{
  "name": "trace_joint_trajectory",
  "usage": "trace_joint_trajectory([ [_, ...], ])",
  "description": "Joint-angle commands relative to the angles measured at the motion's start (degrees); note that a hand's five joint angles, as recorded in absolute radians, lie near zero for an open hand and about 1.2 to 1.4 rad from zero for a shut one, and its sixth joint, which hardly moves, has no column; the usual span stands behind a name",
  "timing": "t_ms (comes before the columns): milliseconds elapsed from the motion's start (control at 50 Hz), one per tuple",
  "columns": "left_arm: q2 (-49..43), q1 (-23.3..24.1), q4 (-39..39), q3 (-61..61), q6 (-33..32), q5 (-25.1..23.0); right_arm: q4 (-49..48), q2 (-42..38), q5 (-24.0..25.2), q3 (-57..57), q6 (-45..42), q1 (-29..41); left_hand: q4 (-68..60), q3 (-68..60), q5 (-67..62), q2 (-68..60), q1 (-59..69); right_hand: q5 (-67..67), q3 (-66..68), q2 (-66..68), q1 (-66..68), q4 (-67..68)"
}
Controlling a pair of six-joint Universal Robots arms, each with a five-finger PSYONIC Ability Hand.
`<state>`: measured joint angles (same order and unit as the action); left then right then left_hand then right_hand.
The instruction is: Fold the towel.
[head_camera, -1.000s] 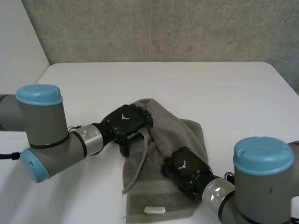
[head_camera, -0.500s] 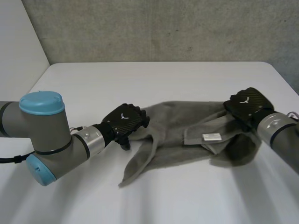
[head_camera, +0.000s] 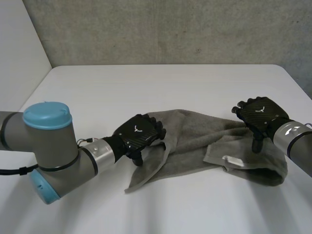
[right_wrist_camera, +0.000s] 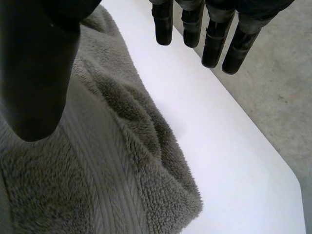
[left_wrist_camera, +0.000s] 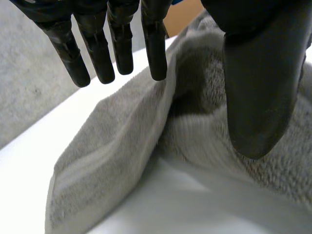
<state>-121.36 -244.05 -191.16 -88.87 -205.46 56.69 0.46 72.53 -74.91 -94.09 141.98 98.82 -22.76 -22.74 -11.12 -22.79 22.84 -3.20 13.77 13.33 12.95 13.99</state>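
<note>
We look down from the head camera, set between and behind the two arms. It faces forward across the white round-cornered table (head_camera: 161, 83) to a rough grey concrete wall (head_camera: 170, 29), far enough back to take in both arms. The left wrist camera looks along the palm of the black left hand (head_camera: 140, 138) from very near, its fingers (left_wrist_camera: 155, 44) coming in over the rumpled grey terry towel (left_wrist_camera: 122, 146). The right wrist camera sits just as close behind the black right hand (head_camera: 258, 114). All three views share the towel and the table. The grey surface past the table's edge in the right wrist view may be that same wall.
</note>
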Motion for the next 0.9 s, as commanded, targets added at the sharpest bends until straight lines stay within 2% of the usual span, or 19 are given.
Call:
trace_joint_trajectory([
  [20, 5.4, 1.5, -0.2, -2.6, 0.4, -2.8, 1.1, 2.7, -0.2, -1.2, 0.8, 0.0, 4.6, 4.6, 3.0, 4.7, -4.7, 3.2, -3.8, -3.3, -3.0, -4.0],
  [140, 7.4, 5.5, -0.3, -4.1, 0.3, -3.2, 2.5, 7.2, 3.0, -5.0, 0.6, 2.5, 6.8, 6.8, 5.2, 6.9, -6.9, 3.2, -3.8, -3.3, -3.0, -4.0],
  [280, 7.1, 8.1, -0.4, -5.5, -0.8, -2.6, 2.5, 5.5, 3.7, -6.5, 0.2, 7.8, 6.7, 6.6, 5.0, 6.7, -6.7, 3.2, -3.8, -3.3, -3.0, -4.0],
  [400, 4.5, 8.7, 0.0, -4.6, -4.5, -1.5, 2.4, 2.7, 3.8, -6.7, 0.1, 7.7, 5.6, 5.6, 4.0, 5.7, -5.7, 3.2, -3.8, -3.3, -3.0, -4.0],
  [620, 0.2, 8.6, -0.4, -2.5, -13.1, 7.1, 2.0, -0.5, 3.5, -6.9, 0.1, 8.0, 3.1, 3.1, 1.5, 3.2, -3.2, 3.2, -3.8, -3.3, -3.0, -4.0],
  [740, -0.9, 7.0, -0.5, -1.3, -17.7, 12.2, 2.0, -0.7, 3.1, -7.0, 0.2, 8.0, 3.1, 3.1, 1.5, 3.2, -3.2, 3.1, -3.7, -3.2, -2.9, -3.9],
  [800, -1.2, 6.0, -1.4, -1.2, -18.7, 13.9, 1.9, -1.1, 3.1, -7.1, 0.2, 8.1, 3.3, 3.3, 1.7, 3.3, -3.4, -4.5, 3.9, 4.3, 4.7, 3.7],
  [840, -1.2, 5.7, -1.9, -1.2, -19.1, 14.5, 1.9, -2.1, 3.1, -7.0, 0.3, 8.2, 3.3, 3.3, 1.7, 3.3, -3.4, -17.3, 16.8, 17.2, 17.6, 16.5],
  [860, -1.2, 5.6, -2.3, -1.2, -19.3, 14.8, 1.9, -2.1, 3.1, -7.0, 0.3, 8.2, 3.3, 3.3, 1.7, 3.3, -3.4, -17.4, 16.8, 17.3, 17.7, 16.6],
  [880, -1.2, 5.6, -2.3, -1.2, -19.3, 14.8, 2.0, -2.6, 3.0, -6.8, 0.2, 8.2, 3.3, 3.3, 1.7, 3.3, -3.4, -29.6, 29.0, 29.4, 29.8, 28.8],
  [900, -1.2, 5.6, -2.5, -1.2, -19.4, 14.9, 2.0, -2.6, 3.0, -6.8, 0.2, 8.2, 3.3, 3.3, 1.7, 3.3, -3.4, -29.7, 29.1, 29.6, 29.9, 28.9],
])
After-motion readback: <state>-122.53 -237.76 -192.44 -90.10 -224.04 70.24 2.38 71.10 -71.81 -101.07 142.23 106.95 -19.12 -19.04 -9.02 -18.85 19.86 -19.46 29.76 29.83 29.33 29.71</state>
